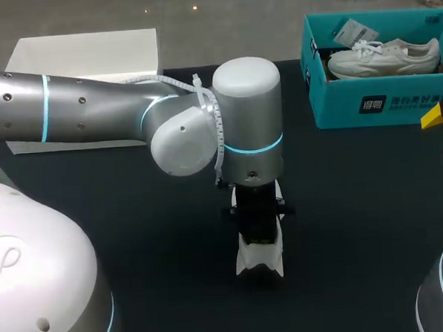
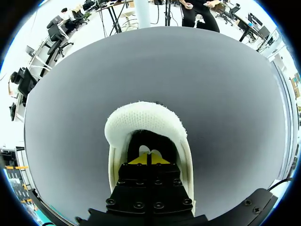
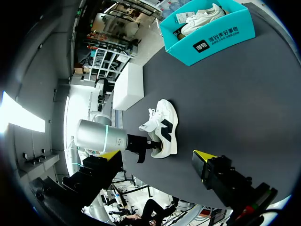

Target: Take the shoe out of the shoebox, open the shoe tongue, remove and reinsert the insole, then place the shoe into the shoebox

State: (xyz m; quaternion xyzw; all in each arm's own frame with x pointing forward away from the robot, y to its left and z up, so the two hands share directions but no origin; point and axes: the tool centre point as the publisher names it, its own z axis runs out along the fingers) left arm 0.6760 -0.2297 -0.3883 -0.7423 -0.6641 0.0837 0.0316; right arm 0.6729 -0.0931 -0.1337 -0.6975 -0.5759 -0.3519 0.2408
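Left gripper (image 2: 148, 159) pinched narrow, apparently on insole (image 2: 150, 152) inside sneaker (image 2: 146, 117) heel: lift straight, slowly, while wide-open empty right gripper (image 3: 156, 156) stays clear of the shoe.

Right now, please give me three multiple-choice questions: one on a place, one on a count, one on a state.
1. Where is the left gripper? A in the shoebox B in the shoe on the table C off the table
2. How many shoes show? A one B two C three
3. The right gripper is A open B shut on a shoe C shut on the shoebox
1B: it sits in that shoe's opening. 2B: a second shoe lies in the shoebox. 3A: its tips stand far apart, nothing between.
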